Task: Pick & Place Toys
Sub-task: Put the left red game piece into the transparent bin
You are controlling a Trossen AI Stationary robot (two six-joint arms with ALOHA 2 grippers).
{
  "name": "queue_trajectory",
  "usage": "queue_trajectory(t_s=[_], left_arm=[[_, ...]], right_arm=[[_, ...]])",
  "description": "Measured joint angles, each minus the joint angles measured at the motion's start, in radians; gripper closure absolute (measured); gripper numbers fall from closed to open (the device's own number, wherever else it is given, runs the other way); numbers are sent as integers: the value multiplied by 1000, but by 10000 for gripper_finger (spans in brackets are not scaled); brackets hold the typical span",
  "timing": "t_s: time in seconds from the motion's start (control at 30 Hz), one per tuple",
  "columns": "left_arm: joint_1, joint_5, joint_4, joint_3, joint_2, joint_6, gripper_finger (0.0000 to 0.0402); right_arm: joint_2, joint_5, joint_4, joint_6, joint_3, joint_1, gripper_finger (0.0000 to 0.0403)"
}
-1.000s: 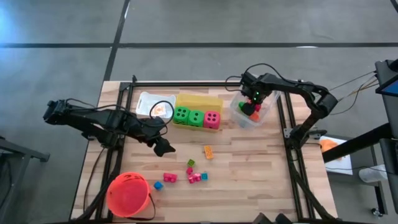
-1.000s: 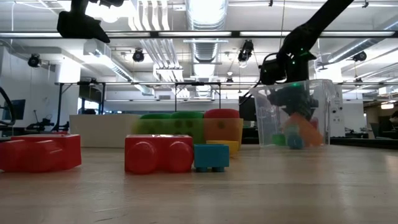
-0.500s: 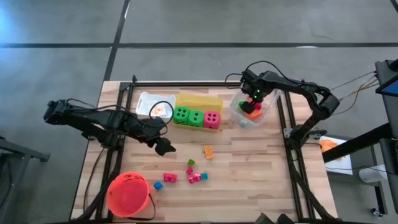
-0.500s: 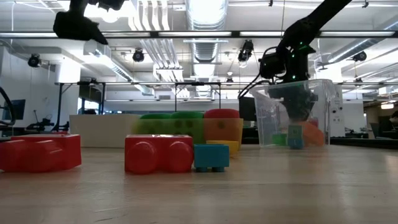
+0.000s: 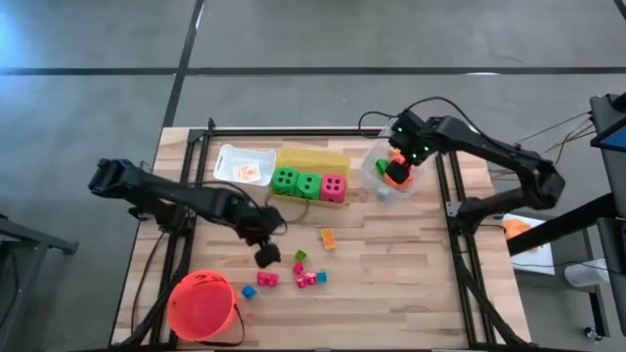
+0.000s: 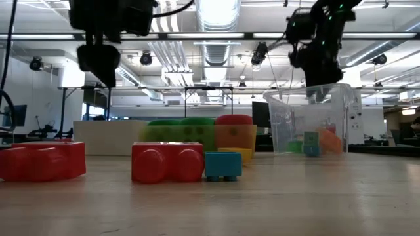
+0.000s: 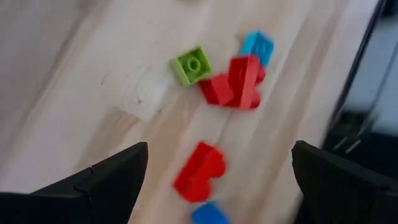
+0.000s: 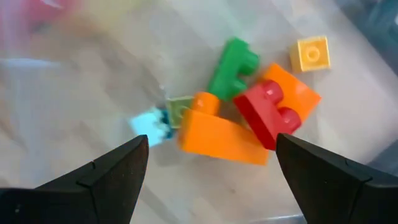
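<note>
Small bright blocks lie loose on the wood near the table's front: a green one, a red cluster, a blue one and a red one. My left gripper hangs open above them, touching none. An orange block lies apart. Two green dice and a pink-red die stand in a row inside the yellow bin. My right gripper is open above the clear bin, which holds an orange wedge, a green block, a red block and a yellow block.
An orange-red bucket stands at the near left corner. A white bin with a picture card sits left of the yellow bin. A black frame runs around the table. Bare wood lies right of the loose blocks.
My right gripper has risen out of the clear bin and now stands above its rim; the blocks stay inside. My left gripper has sunk and gone toward the table's near edge, over the loose blocks, turning a little as it went.
</note>
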Motion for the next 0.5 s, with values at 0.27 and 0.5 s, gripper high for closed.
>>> queue_trajectory(t_s=[0.27, 0.5], left_arm=[[-98, -3, -16, -17, 116, 447, 19], [-170, 3, 0, -16, 175, 598, 19]], right_arm=[[-158, 1, 22, 125, -2, 145, 57], [-217, 81, 28, 209, -12, 245, 57]])
